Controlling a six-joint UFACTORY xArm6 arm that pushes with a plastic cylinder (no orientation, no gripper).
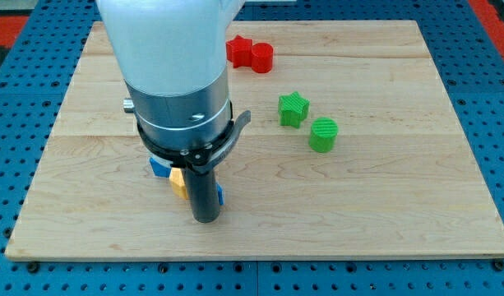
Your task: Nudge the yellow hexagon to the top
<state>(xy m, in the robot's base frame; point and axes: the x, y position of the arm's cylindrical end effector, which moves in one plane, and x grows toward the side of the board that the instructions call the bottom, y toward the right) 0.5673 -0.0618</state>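
The yellow hexagon point(178, 182) is mostly hidden behind my rod at the lower left of the board; only a small yellow part shows. My tip point(205, 219) rests on the board just to the right of and below it, touching or very close. Blue blocks flank it: one point(159, 168) at its upper left, and a sliver of another point(220, 196) right of the rod. Their shapes cannot be made out.
A red star point(238, 51) and a red cylinder point(261, 57) sit together near the view's top. A green star point(293, 108) and a green cylinder point(323, 136) lie right of centre. The wooden board point(383, 197) lies on a blue pegboard.
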